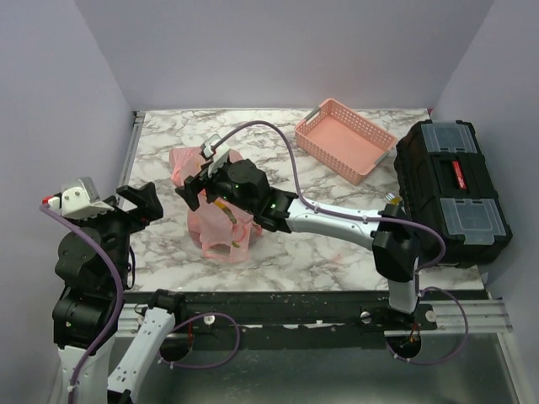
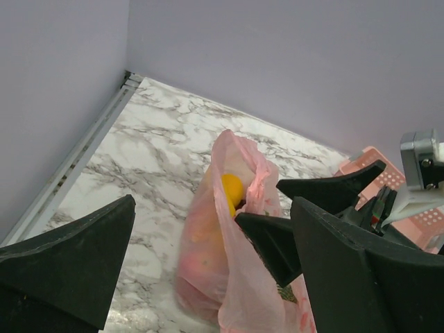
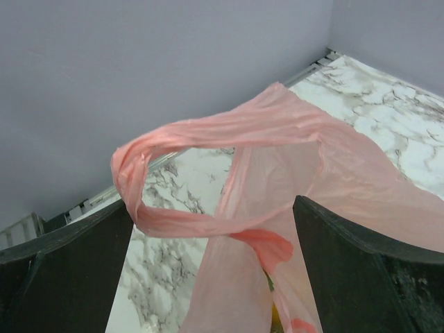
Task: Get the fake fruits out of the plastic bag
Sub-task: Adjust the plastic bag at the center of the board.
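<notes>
Closest to the right wrist lens, two black fingers of the right gripper stand wide apart with nothing clamped between them. A loop handle of the thin translucent pink plastic bag arches across the gap between them. I cannot tell whether the film touches either finger. A reddish patch shows through the film below the loop, but I cannot say what it is. From the left wrist I see the same gripper reaching in from the right, one finger above and one lower against the bag's side, at its gathered upper edge. A round yellow plastic fruit sits inside the open mouth, just beside the lower fingertip, and a blurred orange tint shows through the bag wall lower down. From above, the bag stands bunched on the white marble-patterned table, left of centre, with the right arm stretched across to it from the right side. The left gripper sits to the bag's left, near it but apart. Its jaws are spread and hold nothing. A rigid pink lattice basket lies towards the far right, well apart from the bag. A black plastic toolbox rests at the table's right edge.
</notes>
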Robot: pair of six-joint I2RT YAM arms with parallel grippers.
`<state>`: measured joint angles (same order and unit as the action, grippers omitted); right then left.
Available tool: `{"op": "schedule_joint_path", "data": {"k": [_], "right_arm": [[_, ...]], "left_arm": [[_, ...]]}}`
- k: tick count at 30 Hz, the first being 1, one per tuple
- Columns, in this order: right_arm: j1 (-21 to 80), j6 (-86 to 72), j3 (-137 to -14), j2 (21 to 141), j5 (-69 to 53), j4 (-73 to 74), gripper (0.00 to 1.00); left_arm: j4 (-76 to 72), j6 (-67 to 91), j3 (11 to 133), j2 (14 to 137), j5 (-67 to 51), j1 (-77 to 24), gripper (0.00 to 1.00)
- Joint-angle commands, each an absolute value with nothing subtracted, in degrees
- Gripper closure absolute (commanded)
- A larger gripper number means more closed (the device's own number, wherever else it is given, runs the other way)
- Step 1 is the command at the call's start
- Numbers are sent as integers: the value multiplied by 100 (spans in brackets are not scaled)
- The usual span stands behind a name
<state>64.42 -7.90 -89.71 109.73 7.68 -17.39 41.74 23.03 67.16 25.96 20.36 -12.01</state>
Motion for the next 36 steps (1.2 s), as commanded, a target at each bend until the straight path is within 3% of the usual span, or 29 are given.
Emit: {"op": "schedule_joint_path", "data": {"k": [1, 4, 6, 14, 17, 25, 31, 36], "right_arm": [[6487, -515, -9565, 11427, 825, -1812, 0], [6506, -505, -9946, 11715, 1243, -1663, 1], [6507, -494, -10132, 11860, 1562, -1556, 9], [6444, -140, -9450, 11280, 2031, -1881, 82], [6355, -97, -9048, 10862, 1957, -2012, 99], [6075, -60, -8239, 9867, 1791, -1990, 99], [5911, -57, -7878, 9365, 1916, -1802, 99], [5873, 108, -7652, 9088, 1969, -1694, 99]], "left_arm": [[4320, 2075, 6603, 2497, 2276, -1195, 7], [4315, 2078, 6520, 2474, 2220, -1200, 7], [4311, 2106, 6447, 2469, 2157, -1195, 7], [4210, 2201, 6004, 2492, 1297, -1195, 7], [4205, 2320, 5827, 2572, 867, -1195, 7], [4226, 2969, 5302, 2698, -568, -1196, 9], [4124, 3896, 4707, 2792, -1932, -1195, 3], [4734, 4938, 4526, 2845, -1533, -1200, 1]]}}
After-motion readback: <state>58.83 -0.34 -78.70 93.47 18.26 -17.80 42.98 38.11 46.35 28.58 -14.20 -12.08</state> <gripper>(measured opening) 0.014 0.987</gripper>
